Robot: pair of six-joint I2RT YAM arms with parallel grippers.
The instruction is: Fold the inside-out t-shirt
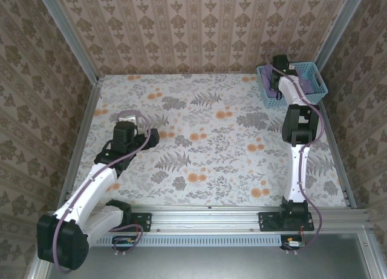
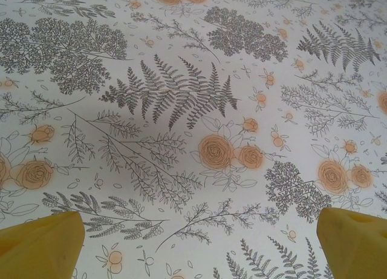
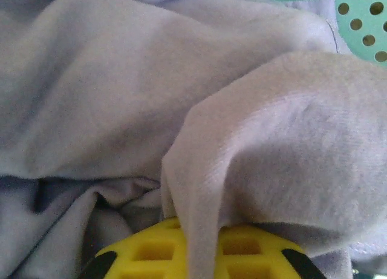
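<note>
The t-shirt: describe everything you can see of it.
The t-shirt is soft, slightly fuzzy lavender cloth, bunched in deep rumpled folds inside the blue perforated basket at the far right corner of the table. It is neither spread out nor folded. The right gripper reaches down into the basket and is shut on it; one fold drapes over the gripper's yellow finger.

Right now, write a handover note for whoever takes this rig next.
Left gripper: open, holding nothing, over the floral table.
Right gripper: shut on a fold of the inside-out t-shirt, inside the blue basket at the table's far right corner.
T-shirt: bunched in the basket.
Done: the grasp. Left: lift it out, spread it flat, fold it.
</note>
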